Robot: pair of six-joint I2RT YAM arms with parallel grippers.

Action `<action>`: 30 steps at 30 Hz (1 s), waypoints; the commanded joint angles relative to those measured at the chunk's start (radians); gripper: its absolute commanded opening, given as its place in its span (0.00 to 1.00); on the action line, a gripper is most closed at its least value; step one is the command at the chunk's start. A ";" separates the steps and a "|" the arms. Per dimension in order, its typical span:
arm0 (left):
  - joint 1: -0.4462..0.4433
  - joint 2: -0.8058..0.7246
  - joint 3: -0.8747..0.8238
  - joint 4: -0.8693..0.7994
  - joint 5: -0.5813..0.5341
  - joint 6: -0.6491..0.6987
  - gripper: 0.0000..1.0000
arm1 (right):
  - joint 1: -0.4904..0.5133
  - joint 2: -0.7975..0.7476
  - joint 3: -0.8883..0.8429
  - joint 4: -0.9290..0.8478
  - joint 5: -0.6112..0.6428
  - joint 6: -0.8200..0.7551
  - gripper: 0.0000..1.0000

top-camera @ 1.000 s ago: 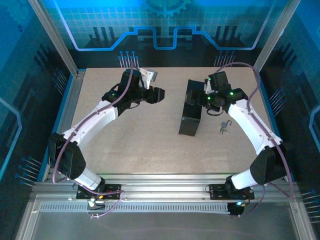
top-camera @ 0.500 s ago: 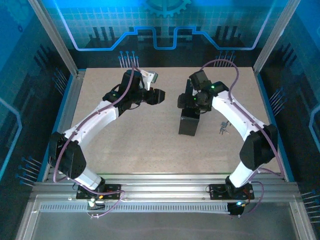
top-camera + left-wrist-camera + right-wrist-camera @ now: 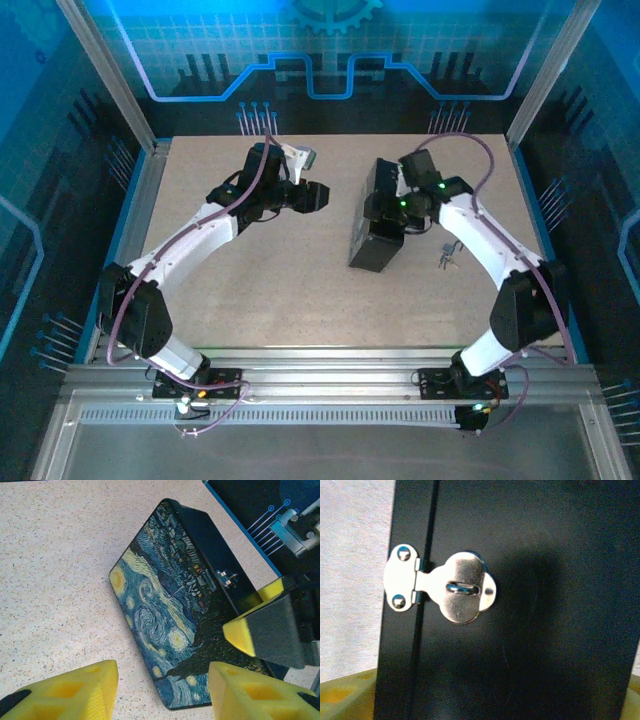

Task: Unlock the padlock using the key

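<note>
the small metal padlock (image 3: 451,250) lies on the speckled beige counter (image 3: 260,270), with the thin pale key (image 3: 444,263) right against it. the two are too small from above to tell how they join. they sit just to the right of the black box with the swirly blue painted lid (image 3: 372,245), well apart from both of my claws, and the white forearm of my right arm (image 3: 480,240) runs close beside them.

my right claw (image 3: 385,212) is at the box, not at the padlock. it is spread wide with the box between its yellow fingers (image 3: 240,630), one against the painted lid and one behind the black side. whether the pads press in yet i cannot tell. up close it faces the black side wall and its silver hasp plate (image 3: 442,587), a metal loop (image 3: 462,587) poking through the slot.

my left claw (image 3: 162,680) hangs about half open over bare counter, holding nothing, pointed at the painted lid. the box stands between it and the padlock.
</note>
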 commanded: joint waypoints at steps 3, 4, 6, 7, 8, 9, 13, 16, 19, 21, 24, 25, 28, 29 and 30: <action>0.008 0.004 -0.007 -0.023 -0.039 -0.008 0.53 | -0.033 0.030 -0.149 0.413 -0.539 0.184 0.83; 0.009 0.003 -0.008 -0.027 -0.067 -0.012 0.53 | -0.028 0.054 -0.156 0.463 -0.578 0.207 0.84; 0.010 0.007 -0.011 -0.037 -0.124 -0.020 0.54 | -0.011 0.098 -0.148 0.508 -0.603 0.231 0.86; 0.012 0.009 -0.016 -0.045 -0.164 -0.025 0.54 | 0.000 0.129 -0.133 0.516 -0.608 0.235 0.87; 0.014 0.014 -0.023 -0.053 -0.205 -0.028 0.54 | 0.009 0.154 -0.112 0.501 -0.603 0.222 0.88; 0.015 0.019 -0.028 -0.061 -0.240 -0.031 0.54 | 0.015 0.174 -0.096 0.488 -0.600 0.208 0.88; 0.029 0.045 -0.086 -0.055 -0.333 -0.062 0.54 | 0.023 0.262 -0.038 0.445 -0.599 0.156 0.91; 0.041 0.065 -0.134 -0.010 -0.385 -0.094 0.54 | 0.019 0.313 0.001 0.407 -0.594 0.117 0.95; 0.046 0.098 -0.154 0.020 -0.450 -0.115 0.55 | 0.015 0.362 0.030 0.399 -0.609 0.097 1.00; 0.052 0.125 -0.160 0.039 -0.483 -0.125 0.55 | 0.012 0.401 0.048 0.407 -0.632 0.094 1.00; 0.063 0.160 -0.155 0.054 -0.511 -0.132 0.55 | 0.005 0.450 0.081 0.388 -0.647 0.084 1.00; 0.067 0.170 -0.154 0.059 -0.509 -0.135 0.55 | 0.002 0.459 0.085 0.381 -0.644 0.081 1.00; 0.072 0.203 -0.136 0.062 -0.494 -0.132 0.55 | -0.006 0.483 0.112 0.323 -0.616 0.037 1.00; 0.071 0.213 -0.131 0.059 -0.488 -0.130 0.55 | -0.008 0.491 0.124 0.299 -0.605 0.020 1.00; 0.072 0.224 -0.126 0.059 -0.481 -0.130 0.55 | -0.008 0.499 0.140 0.268 -0.589 -0.003 1.00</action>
